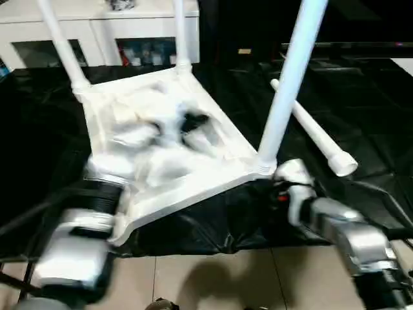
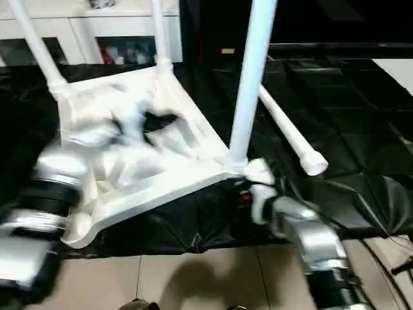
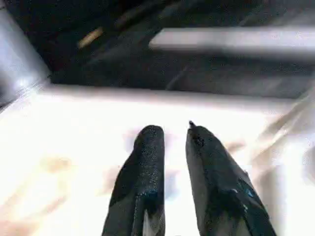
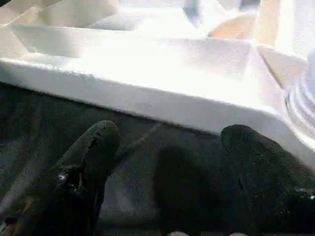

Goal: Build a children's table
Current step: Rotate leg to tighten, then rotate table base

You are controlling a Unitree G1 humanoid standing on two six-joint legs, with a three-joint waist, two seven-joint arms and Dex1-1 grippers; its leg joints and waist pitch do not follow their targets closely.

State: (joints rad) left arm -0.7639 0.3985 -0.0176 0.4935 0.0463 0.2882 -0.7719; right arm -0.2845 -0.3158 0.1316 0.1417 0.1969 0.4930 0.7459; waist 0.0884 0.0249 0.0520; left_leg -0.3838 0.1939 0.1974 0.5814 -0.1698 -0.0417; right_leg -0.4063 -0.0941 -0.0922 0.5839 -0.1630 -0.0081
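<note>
1. Right hand [image 4: 162, 162] gaping wide, empty, hovering just beside the rim of the children's table [image 1: 174, 148].
2. Left hand [image 3: 172, 147] parted narrowly over the ribbed underside, gripping nothing.
3. Table lying upside down on black sheet [image 1: 361, 103], three legs socketed, fourth leg [image 1: 316, 139] lying loose.
4. Judging light, stiff, slick plastic; gripping by the rim.

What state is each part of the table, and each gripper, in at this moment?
Table top: upside down on the black sheet, ribbed underside up.
Fitted legs: three stand upright in corner sockets.
Loose leg: lying on the sheet beside the top, not fitted.
Left gripper: fingers slightly apart over the top, holding nothing.
Right gripper: open wide near the top's edge, empty.
</note>
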